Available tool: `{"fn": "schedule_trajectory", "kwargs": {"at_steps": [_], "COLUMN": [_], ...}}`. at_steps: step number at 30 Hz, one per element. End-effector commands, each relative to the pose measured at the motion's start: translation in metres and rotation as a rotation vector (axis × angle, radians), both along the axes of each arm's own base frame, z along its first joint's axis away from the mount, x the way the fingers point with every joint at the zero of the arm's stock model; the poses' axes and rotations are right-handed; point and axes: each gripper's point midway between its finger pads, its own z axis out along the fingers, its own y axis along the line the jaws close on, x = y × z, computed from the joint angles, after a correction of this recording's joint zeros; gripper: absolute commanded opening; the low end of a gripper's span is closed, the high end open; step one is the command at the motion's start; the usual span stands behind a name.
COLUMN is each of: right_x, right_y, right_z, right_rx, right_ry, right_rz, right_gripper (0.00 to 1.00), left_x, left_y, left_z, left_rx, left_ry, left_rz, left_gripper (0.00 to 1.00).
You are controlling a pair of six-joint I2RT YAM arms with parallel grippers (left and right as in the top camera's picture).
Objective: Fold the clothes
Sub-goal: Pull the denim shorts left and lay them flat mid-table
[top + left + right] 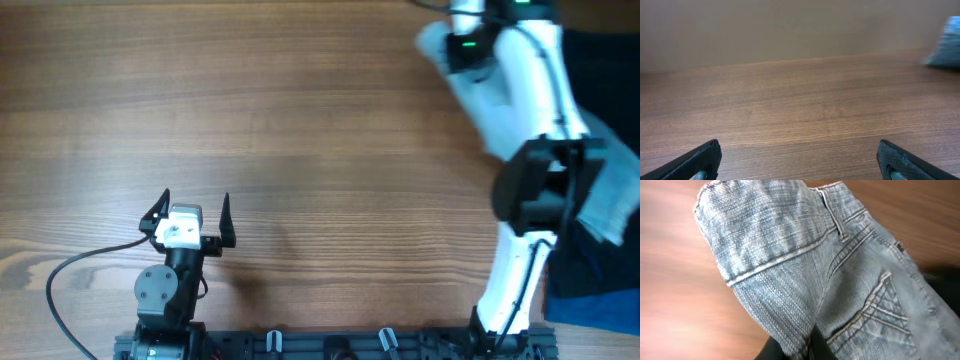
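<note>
1. the right gripper [792, 349] is pressed together on a fold of the shorts [805, 265]. the denim runs down between its dark fingers [821, 350] and spreads out ahead of them.
2. the left gripper [195, 200] is spread wide and holds nothing. only bare table [800, 100] lies ahead of it, and the shorts just show at the far right edge of its view.
3. the step in hand, as i judge it, is getting the shorts laid flat before any fold. they sit bunched around the right arm, well apart from the left gripper. i cannot tell whether they hang clear of the table.
4. to do it well, carry the pinched part to the open wood on the right gripper's left. lower it so the cloth drags out smooth rather than heaping, and release only once the top edge lies straight.
5. mind the black garment [600, 70] and blue fabric [600, 310] just beside the right arm, since a low sweep could catch them.
6. the left gripper could help by taking an opposite corner.
7. the shorts are pale, faded denim. the wide waistband lies ahead and left of the fingers, a belt loop [835, 212] straight ahead, and a stitched back pocket [885, 310] to their right, so the back side faces up.
</note>
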Motion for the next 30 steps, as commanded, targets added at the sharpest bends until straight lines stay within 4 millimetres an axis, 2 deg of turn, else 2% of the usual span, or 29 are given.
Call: {"fn": "schedule_trajectory", "kwargs": {"at_steps": [1, 2, 4, 7, 8, 9, 10, 11, 12, 13, 14, 17, 18, 19, 21, 23, 28, 30], "right_x": [-0.032, -0.044, -0.069, -0.112, -0.137, -0.147, -0.154, -0.16, -0.16, -0.157, -0.154, -0.137, -0.134, -0.13, -0.125, -0.117, -0.103, -0.099], "right_y": [0.149, 0.188, 0.25, 0.316, 0.342, 0.352, 0.358, 0.368, 0.372, 0.371, 0.365, 0.326, 0.307, 0.274, 0.222, 0.178, 0.094, 0.072], "right_z": [0.02, 0.016, 0.006, -0.014, -0.02, -0.02, -0.02, -0.019, -0.017, -0.014, -0.012, 0.012, 0.018, 0.025, 0.023, 0.019, 0.016, 0.016], "right_rx": [0.234, 0.24, 0.241, 0.205, 0.2, 0.199, 0.199, 0.206, 0.212, 0.218, 0.217, 0.212, 0.202, 0.181, 0.144, 0.127, 0.128, 0.134], "right_ry": [0.028, 0.033, 0.038, 0.06, 0.077, 0.08, 0.08, 0.07, 0.061, 0.051, 0.052, 0.059, 0.078, 0.12, 0.204, 0.264, 0.339, 0.346], "right_rz": [0.116, 0.178, 0.278, 0.385, 0.439, 0.467, 0.484, 0.506, 0.511, 0.506, 0.495, 0.416, 0.378, 0.316, 0.21, 0.113, -0.083, -0.133], "right_gripper": [0.06, 0.09, 0.2, 0.22, 0.23, 0.34, 0.38, 0.51, 0.75, 0.84, 0.85, 0.85, 0.85, 0.85, 0.92, 0.99, 1.0, 1.0], "left_x": [0.0, 0.0, 0.0, 0.0, 0.0, 0.0, 0.0, 0.0, 0.0, 0.0, 0.0, 0.0, 0.0, 0.0, 0.0, 0.0, 0.0, 0.0], "left_y": [-0.003, -0.003, -0.003, -0.003, -0.003, -0.003, -0.003, -0.003, -0.003, -0.003, -0.003, -0.003, -0.003, -0.003, -0.003, -0.003, -0.003, -0.003], "left_z": [-0.001, -0.001, -0.001, -0.001, -0.001, -0.001, -0.001, -0.001, -0.001, -0.001, -0.001, -0.001, -0.001, -0.001, -0.001, -0.001, -0.001, 0.001], "left_rx": [0.01, 0.01, 0.01, 0.01, 0.01, 0.01, 0.01, 0.01, 0.01, 0.01, 0.01, 0.01, 0.01, 0.01, 0.01, 0.01, 0.01, 0.01], "left_ry": [-0.003, -0.003, -0.003, -0.003, -0.003, -0.003, -0.003, -0.003, -0.003, -0.003, -0.003, -0.003, -0.003, -0.003, -0.003, -0.003, -0.003, -0.012], "left_rz": [-0.017, -0.017, -0.017, -0.017, -0.017, -0.017, -0.017, -0.017, -0.017, -0.017, -0.017, -0.017, -0.017, -0.017, -0.017, -0.017, -0.017, -0.017], "left_gripper": [1.0, 1.0, 1.0, 1.0, 1.0, 1.0, 1.0, 1.0, 1.0, 1.0, 1.0, 1.0, 1.0, 1.0, 1.0, 1.0, 1.0, 1.0]}}
